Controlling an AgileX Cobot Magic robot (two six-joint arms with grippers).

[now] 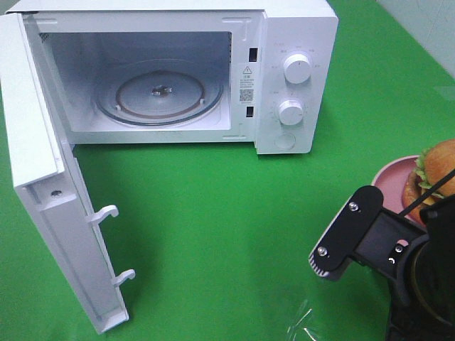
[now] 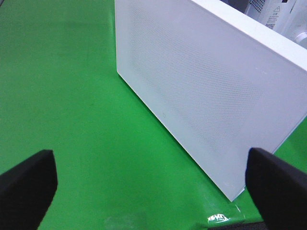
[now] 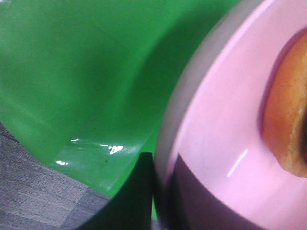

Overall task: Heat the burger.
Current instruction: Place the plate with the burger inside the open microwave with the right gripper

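A bright green surface (image 1: pixel 213 213) fills the scene, smooth and slightly glossy, with a small shiny patch (image 1: pixel 307 321) near its front edge. At the back stands a white microwave (image 1: pixel 298 28), resting directly on the green. Its door (image 1: pixel 43 142) is swung wide open on the left, the lower edge just above the surface. At the far right sits a pink plate (image 1: pixel 392 179); whether it rests on the surface or is raised cannot be told.

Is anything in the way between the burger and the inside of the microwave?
No, nothing visible. The microwave has its door swung wide open, and only bare green table lies between the burger on its pink plate and the glass turntable inside.
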